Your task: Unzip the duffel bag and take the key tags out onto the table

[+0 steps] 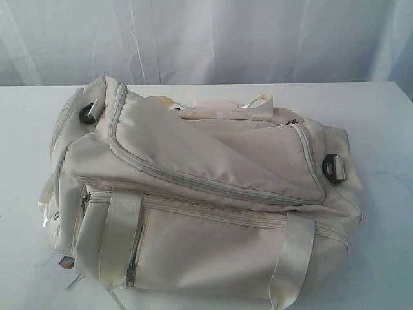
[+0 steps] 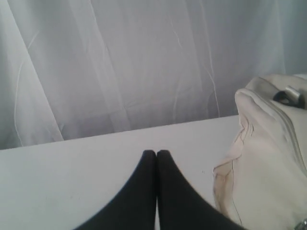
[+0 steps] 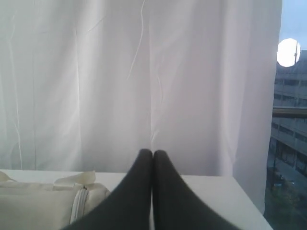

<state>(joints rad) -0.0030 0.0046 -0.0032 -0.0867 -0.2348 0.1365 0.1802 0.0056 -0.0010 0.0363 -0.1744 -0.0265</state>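
A wide white table (image 1: 387, 123), smooth and matte, fills the exterior view, and a white pleated curtain (image 1: 206, 39) hangs in soft vertical folds right behind its far edge. In the right wrist view the curtain ends at a window (image 3: 290, 134), through which a grey multi-storey building and a patch of blue sky show. The duffel bag (image 1: 213, 226) sits in the middle of the table, taking up most of it, its long side turned toward the exterior camera. It is a bulky, soft-cornered block of cream-beige woven fabric with a faint sheen, creased and slightly slumped. A curved grey zipper (image 1: 193, 181) outlines the top flap and lies closed. Two broad webbing straps (image 1: 119, 239) run down the front, one on each side of the front pocket. A black D-ring (image 1: 86, 115) sits at the left end, and another D-ring (image 1: 332, 166) at the right end. A padded handle wrap (image 1: 222, 111) lies along the top. A small red label (image 1: 64, 263) shows near the lower left corner. The left gripper (image 2: 156, 152) has its dark, smooth, tapering fingers pressed together with nothing between them, above bare tabletop beside the bag's end. The right gripper (image 3: 152, 152) is likewise pinched closed and empty, near the other end of the bag.
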